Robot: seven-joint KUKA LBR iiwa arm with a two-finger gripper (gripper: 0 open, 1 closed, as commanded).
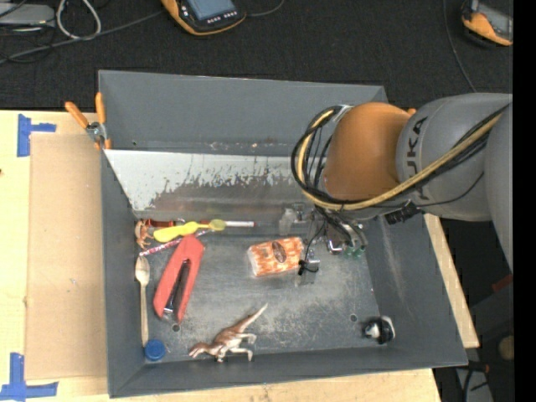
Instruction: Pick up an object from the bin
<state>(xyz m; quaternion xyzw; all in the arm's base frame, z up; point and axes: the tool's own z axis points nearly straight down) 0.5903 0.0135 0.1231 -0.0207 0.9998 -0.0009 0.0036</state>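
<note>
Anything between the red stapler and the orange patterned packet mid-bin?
No. In the camera view, only bare bin floor separates the red stapler from the orange patterned packet. The gripper is at the packet's right edge.

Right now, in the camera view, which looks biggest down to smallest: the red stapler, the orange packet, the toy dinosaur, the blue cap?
1. red stapler, the largest.
2. toy dinosaur and orange packet: too close to rank, since the dinosaur is longer and the packet broader.
3. blue cap, clearly the smallest.
</note>
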